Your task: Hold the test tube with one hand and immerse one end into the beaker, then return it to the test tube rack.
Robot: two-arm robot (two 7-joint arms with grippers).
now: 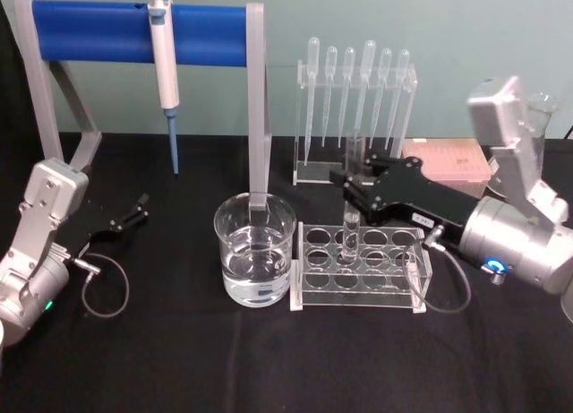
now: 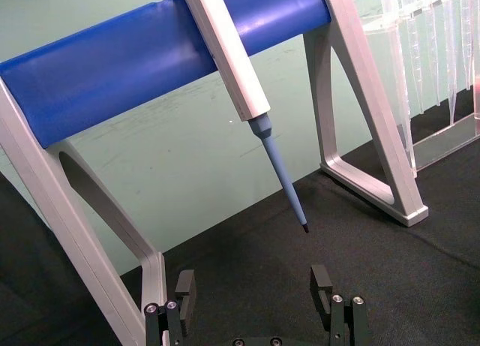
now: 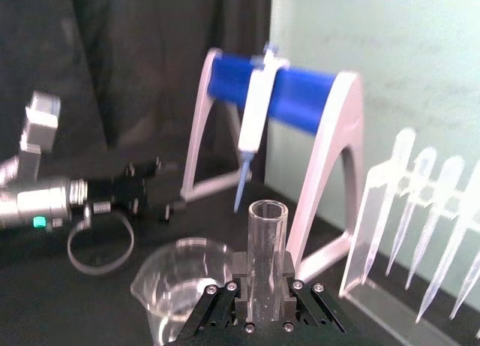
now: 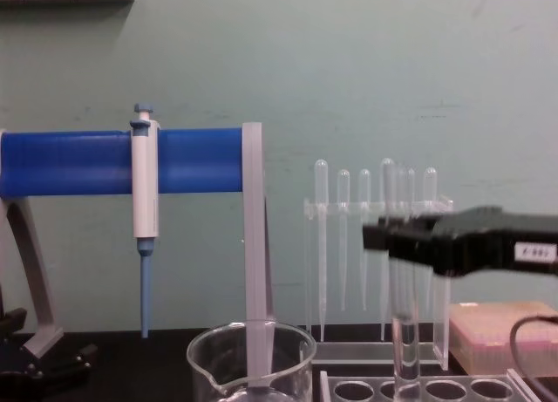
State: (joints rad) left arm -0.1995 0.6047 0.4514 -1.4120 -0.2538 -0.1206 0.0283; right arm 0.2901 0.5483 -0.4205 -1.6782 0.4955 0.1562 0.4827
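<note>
Black and boxy, your left gripper [image 1: 139, 207] is held still above the dark tabletop at the far left. Its fingers are spread wide around nothing, so you are leaving it out of this step. Next along, the wide clear glass beaker [image 1: 235, 252] with the flared rim is standing part-filled with clear water [image 1: 255, 274], close against the left end of the clear plastic rack with round holes [image 1: 313, 296]; whether the two are touching I cannot tell. The clear, round-bottomed glass test tube [image 1: 351, 236] is standing upright with its lower end down in one of the rack's middle holes. Your right gripper [image 1: 347, 184], the black boxy one on the silver wrist, is reaching in from the right and pinching the tube's upper part, fingers closed narrow on the glass. I am reading this as the lift out of the rack. If so, you are needing a straight vertical rise until the rounded end is clearing the rack's top, then a short carry leftward over the beaker's mouth. Be keeping the tube upright and away from the grey leg of the blue-barred stand [image 1: 258, 117] rising just behind the beaker, and be lowering through the middle of the opening so glass is not knocking the rim.
</note>
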